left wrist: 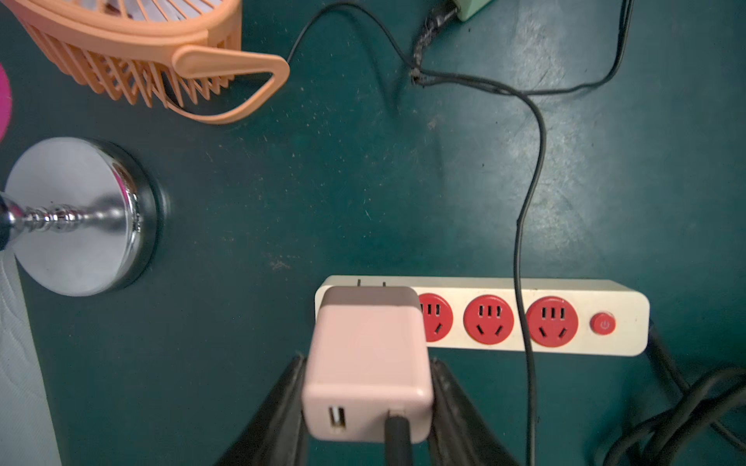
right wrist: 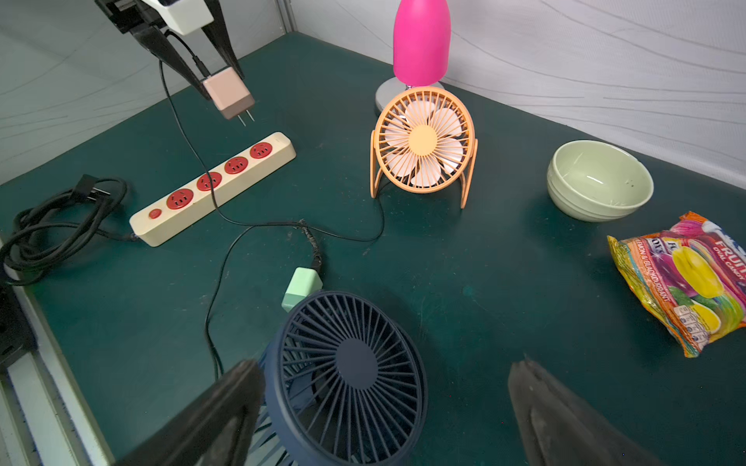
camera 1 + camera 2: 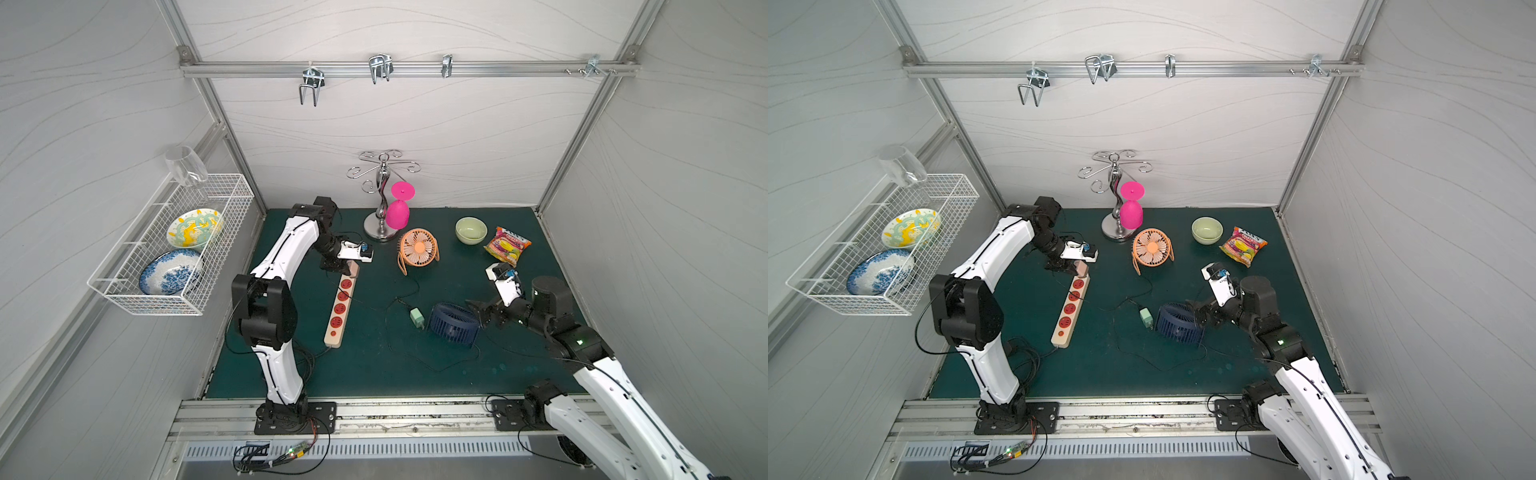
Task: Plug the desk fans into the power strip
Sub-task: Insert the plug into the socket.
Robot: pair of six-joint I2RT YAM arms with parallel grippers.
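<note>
The cream power strip (image 3: pixel 335 337) (image 3: pixel 1061 338) (image 1: pixel 635 318) (image 2: pixel 282 150) lies on the green mat at the left. My left gripper (image 3: pixel 347 271) (image 1: pixel 367 361) (image 2: pixel 220 86) is shut on a pink plug adapter (image 1: pixel 365 355) (image 2: pixel 228 97). The adapter's prongs point down, a little above the strip's far end socket and clear of it. Its black cord trails over the strip. An orange desk fan (image 3: pixel 418 249) (image 2: pixel 423 141) stands mid-mat. My right gripper (image 3: pixel 478 309) (image 2: pixel 383 363) is open, and a navy desk fan (image 3: pixel 453 323) (image 2: pixel 351 375) stands between its fingers. A green adapter (image 3: pixel 416 318) (image 2: pixel 300 288) lies beside that fan.
A chrome glass stand (image 3: pixel 380 226) with a pink glass (image 3: pixel 398 212) stands at the back. A green bowl (image 3: pixel 471 230) and a candy bag (image 3: pixel 507 245) lie back right. The strip's black cord (image 2: pixel 52 226) is coiled front left. A wire basket (image 3: pixel 174 249) with plates hangs on the left wall.
</note>
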